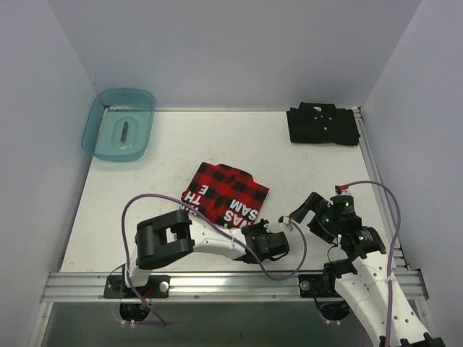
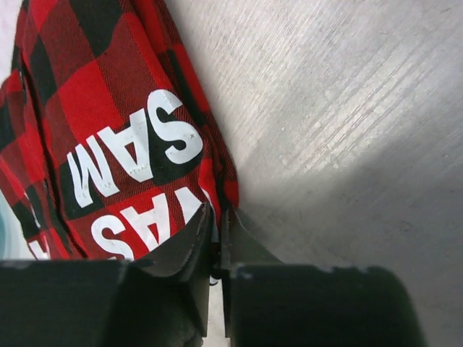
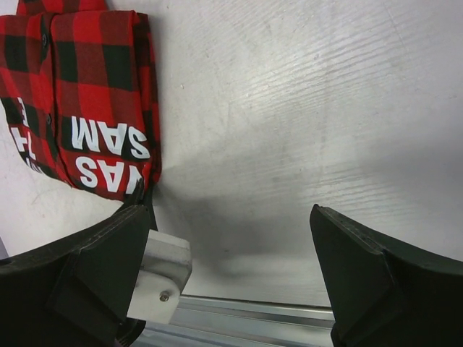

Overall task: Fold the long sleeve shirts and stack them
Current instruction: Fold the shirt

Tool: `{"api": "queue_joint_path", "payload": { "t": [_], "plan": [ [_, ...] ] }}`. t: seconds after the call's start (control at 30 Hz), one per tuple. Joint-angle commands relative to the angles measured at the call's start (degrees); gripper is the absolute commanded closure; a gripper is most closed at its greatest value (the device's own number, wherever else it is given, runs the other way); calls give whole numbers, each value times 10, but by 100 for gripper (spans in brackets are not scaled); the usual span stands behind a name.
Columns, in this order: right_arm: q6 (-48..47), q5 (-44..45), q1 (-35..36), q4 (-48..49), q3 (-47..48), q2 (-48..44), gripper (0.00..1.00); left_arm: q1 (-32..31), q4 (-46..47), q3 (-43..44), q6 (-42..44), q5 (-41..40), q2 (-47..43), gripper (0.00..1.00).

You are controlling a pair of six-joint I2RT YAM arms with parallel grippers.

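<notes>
Pinches the lettered hem of the plaid shirt (image 1: 226, 194) in the left gripper (image 2: 218, 217), right of and nearer than the teal bin (image 1: 119, 124); holds the right gripper (image 3: 230, 210) spread, empty. Probably soft, floppy, light — best gripped through all layers.

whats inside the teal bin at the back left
One small dark elongated item lies on the floor of the teal bin, too small to identify. The rest of its floor looks bare; nothing covers it.
</notes>
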Motion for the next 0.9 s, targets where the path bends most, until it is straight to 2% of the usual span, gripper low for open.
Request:
{"api": "queue_joint_path", "payload": {
  "t": [0.0,0.13,0.33,0.47,0.67,0.87],
  "plan": [
    [12,-26,-6,44,-6,35,0,8,-11,-15,-22,36,-45,93],
    [63,-67,-6,134,-25,85,0,27,-8,-31,-49,82,-100,97],
    [164,-108,9,341,-73,188,0,64,22,-77,-80,155,-176,97],
    [203,-83,76,474,-79,276,0,80,26,-86,-88,174,-194,97],
    [270,-74,133,654,-81,432,0,89,27,-83,-106,191,-195,97],
    [322,-55,181,743,-78,541,2,92,28,-67,-129,201,-202,97]
  ]
}}
